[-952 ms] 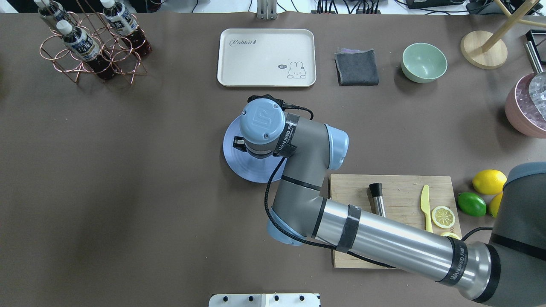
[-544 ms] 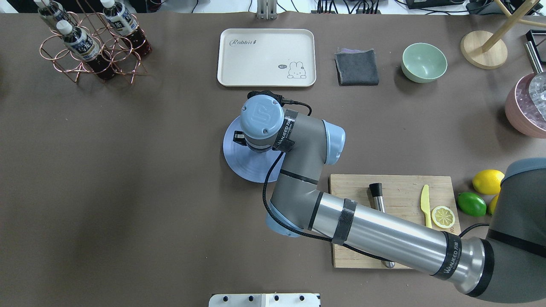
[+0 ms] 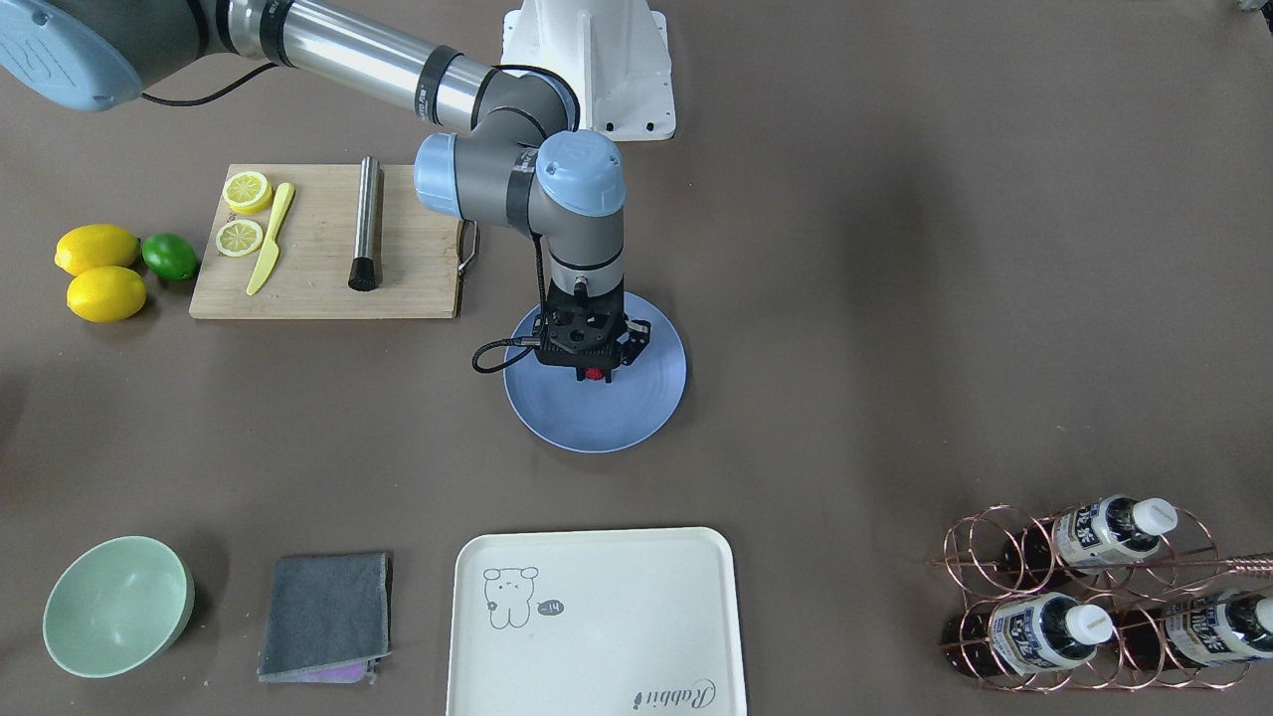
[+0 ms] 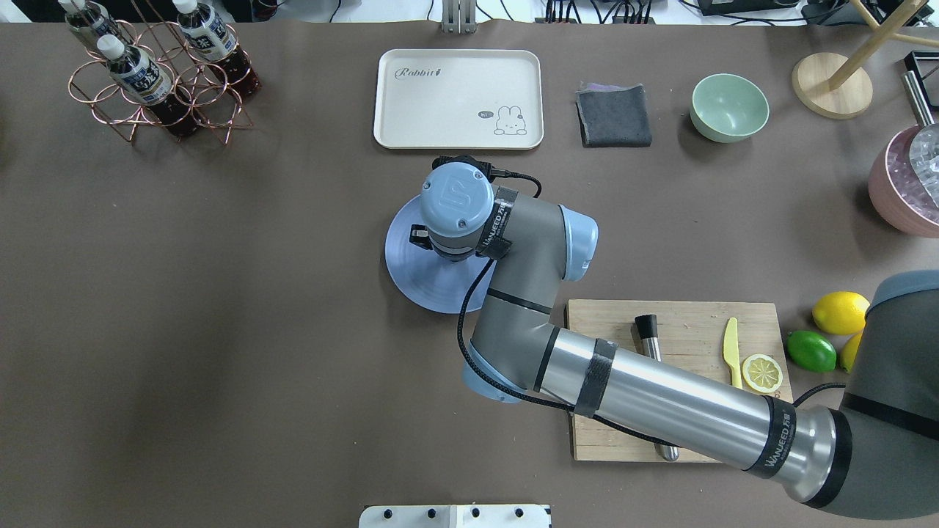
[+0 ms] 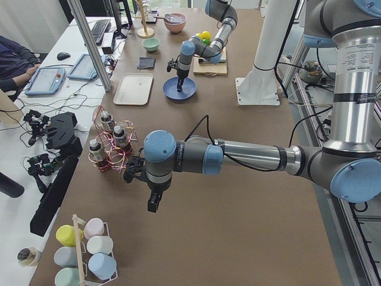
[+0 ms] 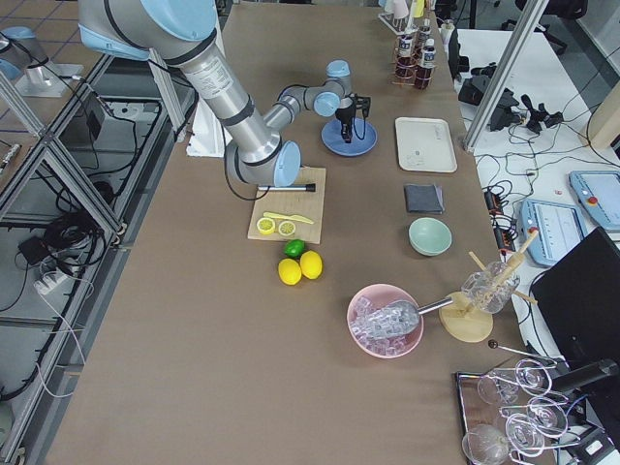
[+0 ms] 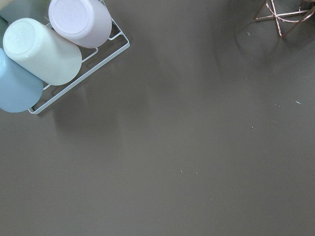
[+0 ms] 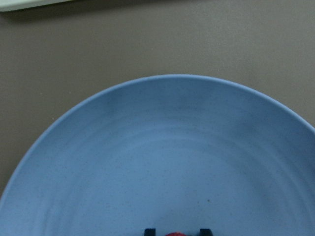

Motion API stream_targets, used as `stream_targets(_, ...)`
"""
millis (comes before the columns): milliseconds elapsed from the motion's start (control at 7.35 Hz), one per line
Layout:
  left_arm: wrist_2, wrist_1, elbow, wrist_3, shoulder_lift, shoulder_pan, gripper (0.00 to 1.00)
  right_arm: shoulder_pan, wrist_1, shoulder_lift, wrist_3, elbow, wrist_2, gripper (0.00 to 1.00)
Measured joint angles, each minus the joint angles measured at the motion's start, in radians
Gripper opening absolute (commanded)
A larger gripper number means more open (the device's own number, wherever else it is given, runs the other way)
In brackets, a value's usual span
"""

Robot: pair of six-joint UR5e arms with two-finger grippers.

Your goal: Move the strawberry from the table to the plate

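Note:
The periwinkle-blue plate (image 3: 636, 418) lies mid-table, and my right gripper (image 3: 595, 370) points straight down over its centre. A small red strawberry (image 3: 595, 374) sits between the fingertips, just above the plate's surface. The gripper looks shut on it. In the right wrist view the plate (image 8: 157, 147) fills most of the frame. At the bottom edge only the berry's top (image 8: 175, 234) shows, between two black fingertips (image 8: 150, 231). From overhead the wrist hides the berry and covers part of the plate (image 4: 411, 279). My left gripper (image 5: 153, 202) hangs over bare table far away. I cannot tell whether it is open or shut.
A cream tray (image 4: 458, 99), a grey cloth (image 4: 614, 116) and a mint bowl (image 4: 728, 108) lie beyond the plate. The cutting board (image 4: 689, 330) carries a knife, two lemon slices and a muddler. Lemons and a lime (image 4: 810, 350) lie beside it. A bottle rack (image 4: 158, 73) stands far left.
My right wrist has drifted slightly over the plate, first toward the tray and then a little right. It appears a bit lower than before.

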Motion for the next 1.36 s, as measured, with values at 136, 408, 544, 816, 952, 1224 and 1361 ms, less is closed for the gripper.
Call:
stream_targets(136, 0.000, -0.001, 0.000, 0.000, 0.000, 0.000, 0.98, 0.004, 0.000, 0.000, -0.012, 0.001, 0.001, 1.00)
stream_targets(408, -0.001, -0.002, 0.000, -0.001, -0.001, 0.000, 0.98, 0.015, 0.001, 0.002, -0.040, 0.011, 0.007, 1.00)
stream_targets(544, -0.001, -0.001, -0.001, -0.001, -0.001, 0.000, 0.98, 0.023, -0.002, 0.003, -0.045, 0.021, 0.015, 1.00)
stream_targets(816, -0.004, 0.004, -0.002, -0.001, -0.001, 0.000, 0.98, 0.067, -0.015, -0.004, -0.056, 0.054, 0.074, 1.00)
stream_targets(952, -0.010, 0.006, -0.001, -0.001, 0.000, -0.001, 0.98, 0.115, -0.027, -0.030, -0.092, 0.086, 0.124, 1.00)
stream_targets(1224, -0.015, 0.004, -0.002, -0.001, 0.001, -0.002, 0.98, 0.258, -0.042, -0.174, -0.244, 0.204, 0.268, 1.00)
stream_targets(1361, -0.016, 0.003, -0.002, -0.001, 0.008, -0.002, 0.98, 0.351, -0.049, -0.261, -0.355, 0.260, 0.357, 1.00)
